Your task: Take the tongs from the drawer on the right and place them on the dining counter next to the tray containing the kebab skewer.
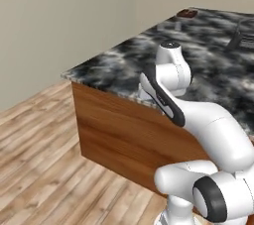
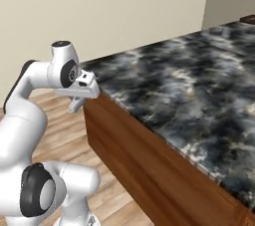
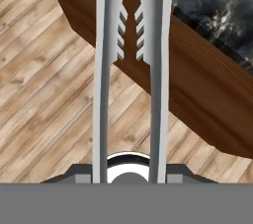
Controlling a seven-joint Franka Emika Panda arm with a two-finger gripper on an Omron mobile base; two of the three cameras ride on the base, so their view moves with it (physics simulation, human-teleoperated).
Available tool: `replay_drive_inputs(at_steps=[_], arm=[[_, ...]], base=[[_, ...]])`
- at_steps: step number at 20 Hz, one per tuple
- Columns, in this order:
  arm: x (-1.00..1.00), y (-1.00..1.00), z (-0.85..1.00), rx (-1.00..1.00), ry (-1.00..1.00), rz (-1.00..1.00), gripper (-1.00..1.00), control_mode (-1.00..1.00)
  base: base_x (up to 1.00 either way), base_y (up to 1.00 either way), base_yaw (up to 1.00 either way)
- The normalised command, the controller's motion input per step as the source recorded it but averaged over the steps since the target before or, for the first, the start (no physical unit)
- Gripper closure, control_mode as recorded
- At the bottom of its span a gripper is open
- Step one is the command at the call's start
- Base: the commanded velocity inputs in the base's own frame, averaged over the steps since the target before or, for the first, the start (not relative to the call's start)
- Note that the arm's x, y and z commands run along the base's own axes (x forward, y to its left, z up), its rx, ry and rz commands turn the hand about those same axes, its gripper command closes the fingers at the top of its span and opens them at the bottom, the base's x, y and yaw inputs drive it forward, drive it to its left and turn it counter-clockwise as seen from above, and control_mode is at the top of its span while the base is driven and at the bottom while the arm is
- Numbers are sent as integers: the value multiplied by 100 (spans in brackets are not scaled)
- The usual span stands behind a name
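In the left base view the white arm [image 1: 198, 135] rises from the lower right and bends in front of the near corner of the bench [image 1: 129, 60], a slab of black stone with grey-white marbling on a reddish-brown wooden base. Far back on the slab, near the top edge, sits a small dark-brown tray [image 1: 187, 13]; what lies in it is too small to make out. In the right base view the end effector [image 2: 78, 101] hangs beside the bench's corner, off its edge and over the wooden floor [image 2: 114, 195], with a pale grey piece pointing down from it. In the hand view the end effector is closed on the tongs [image 3: 131, 70], whose two long grey arms run upward from between the fingers, serrated on their inner edges near the far end, over the floor and the bench's wooden side.
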Motion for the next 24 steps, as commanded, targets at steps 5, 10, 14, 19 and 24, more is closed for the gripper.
replay_drive_inputs(at_steps=[5, 10, 14, 19, 24], arm=[[0, 0, 0, 0, 0, 0, 100, 100], [0, 0, 0, 0, 0, 0, 100, 100], [0, 0, 0, 0, 0, 0, 100, 100], [0, 0, 0, 0, 0, 0, 100, 100], [0, 0, 0, 0, 0, 0, 100, 100]], base=[[14, 100, -34], [20, 100, -32], [37, 100, -33], [38, 100, -35], [31, 100, -33]])
